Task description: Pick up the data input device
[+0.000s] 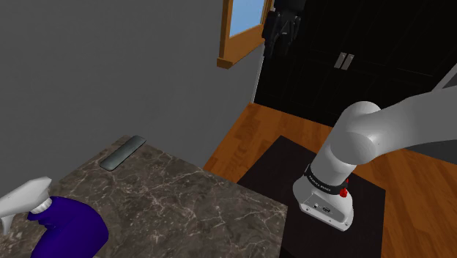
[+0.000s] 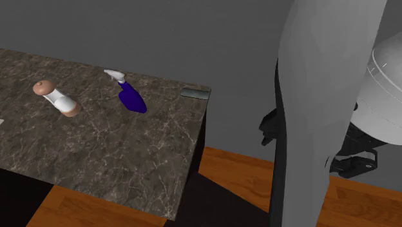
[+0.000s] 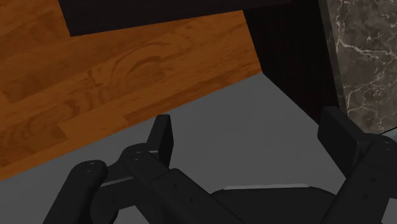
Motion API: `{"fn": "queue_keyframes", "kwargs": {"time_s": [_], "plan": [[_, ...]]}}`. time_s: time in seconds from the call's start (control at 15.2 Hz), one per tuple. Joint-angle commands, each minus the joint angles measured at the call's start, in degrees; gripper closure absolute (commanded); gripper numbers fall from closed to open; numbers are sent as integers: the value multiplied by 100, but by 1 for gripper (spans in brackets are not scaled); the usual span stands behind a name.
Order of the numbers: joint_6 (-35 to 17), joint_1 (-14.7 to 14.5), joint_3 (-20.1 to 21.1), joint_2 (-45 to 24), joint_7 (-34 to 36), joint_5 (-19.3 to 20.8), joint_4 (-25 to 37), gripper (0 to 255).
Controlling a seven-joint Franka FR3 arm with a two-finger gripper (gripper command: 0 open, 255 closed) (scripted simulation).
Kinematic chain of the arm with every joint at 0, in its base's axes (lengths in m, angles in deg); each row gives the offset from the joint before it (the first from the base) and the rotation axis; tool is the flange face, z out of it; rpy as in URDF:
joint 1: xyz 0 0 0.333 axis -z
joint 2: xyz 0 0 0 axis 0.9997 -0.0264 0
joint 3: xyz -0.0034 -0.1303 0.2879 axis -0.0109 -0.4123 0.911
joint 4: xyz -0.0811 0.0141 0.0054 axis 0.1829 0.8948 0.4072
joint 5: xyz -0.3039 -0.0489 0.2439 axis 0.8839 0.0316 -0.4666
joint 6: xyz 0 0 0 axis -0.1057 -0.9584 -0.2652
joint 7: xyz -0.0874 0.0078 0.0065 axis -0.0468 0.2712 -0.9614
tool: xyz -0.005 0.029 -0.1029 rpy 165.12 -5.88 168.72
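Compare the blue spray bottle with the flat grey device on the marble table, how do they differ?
The spray bottle is deep blue with a white head; the grey device is plain grey. The spray bottle is bulky and rounded; the grey device is a thin flat slab. The grey device lies at a corner of the table, the spray bottle farther in. Both rest on the marble top.

Dark marbled bench (image 2: 116,155) carries a blue spray bottle (image 2: 131,97) with a white head and a white cylinder with tan rounded ends (image 2: 58,98), the two apart. Wooden floor (image 3: 95,83) lies beside the bench. A grey wall (image 1: 132,66) stands behind it, with a wood-framed window (image 1: 240,33).
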Motion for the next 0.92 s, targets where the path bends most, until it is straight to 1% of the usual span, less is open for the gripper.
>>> {"fn": "queue_keyframes", "kwargs": {"time_s": [0.0,0.26,0.46,0.86], "plan": [[0,0,0,0,0,0,0,0],[-442,41,635,49,973,-403,-364,0],[-807,72,1129,-43,1695,-692,-531,0],[-1610,202,2155,-561,3131,-1144,-585,0]]}}
